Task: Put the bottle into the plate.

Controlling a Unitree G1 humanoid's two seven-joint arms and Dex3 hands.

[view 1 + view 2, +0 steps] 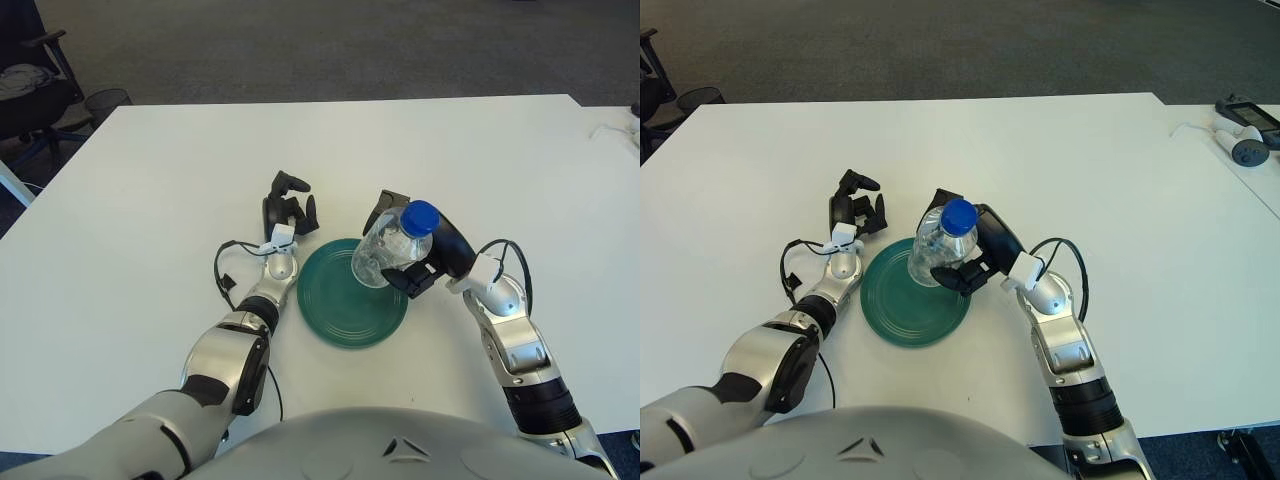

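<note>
A clear plastic bottle [390, 250] with a blue cap [421, 215] is held upright in my right hand [412, 248], whose fingers wrap its body. It hangs over the right part of the dark green plate [340, 305], which lies flat on the white table [150, 180]. Whether the bottle's base touches the plate cannot be told. My left hand [287, 208] shows just beyond the plate's upper left rim, fingers loosely curled and holding nothing.
An office chair [35, 85] stands off the table's far left corner. Small devices with a white cable [1240, 135] lie at the far right edge. Floor lies beyond the table's far edge.
</note>
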